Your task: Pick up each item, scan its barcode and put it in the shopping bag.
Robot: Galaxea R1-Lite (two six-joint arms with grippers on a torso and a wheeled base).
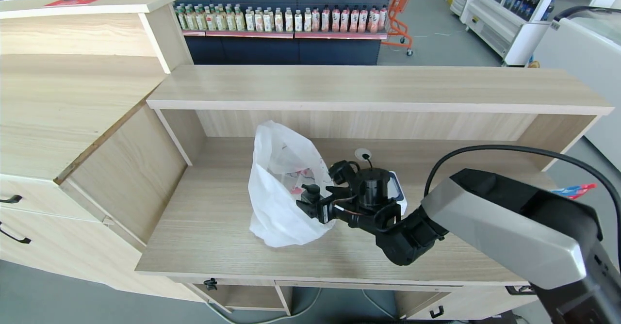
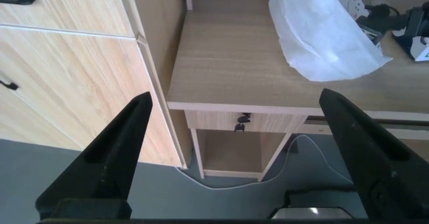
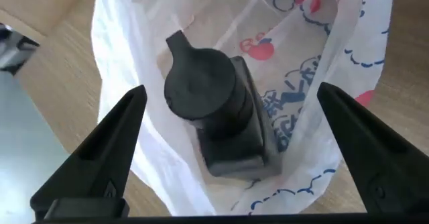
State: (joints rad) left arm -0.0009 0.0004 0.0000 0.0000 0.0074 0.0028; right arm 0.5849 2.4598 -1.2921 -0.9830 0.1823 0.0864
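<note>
The shopping bag (image 1: 279,202) is made of thin, white, half-transparent plastic, and red and blue cartoon figures are printed on it. It is stood near the middle of the table (image 1: 218,227), puffed up and crumpled, with its mouth turned towards the robot's right. Seen from the right wrist, a dark item (image 3: 214,110) is found inside the bag. It has a round black top with a short spout and a blocky, rectangular lower part. What kind of item it is cannot be told.

The right arm is stretched from the lower right across the table, and its wrist is bent towards the bag. The right gripper (image 1: 314,203) is held at the bag's mouth. Its fingers (image 3: 100,157) are spread wide on either side of the dark item and are kept apart from it, so nothing is pinched. The bag's plastic is seen between and around the fingers.

The left gripper (image 2: 236,98) is held raised beside the table's front left corner, above the grey floor (image 2: 100,190) and next to a cabinet of drawers (image 2: 60,63). Its fingers are also spread wide, and nothing is held between them.

A white and blue device (image 1: 400,195) is set on the table just behind the right wrist and is mostly hidden by it. A round cable hole (image 1: 363,154) is cut in the table near the back wall. Shelves of bottles (image 1: 281,19) are seen in the room behind.
</note>
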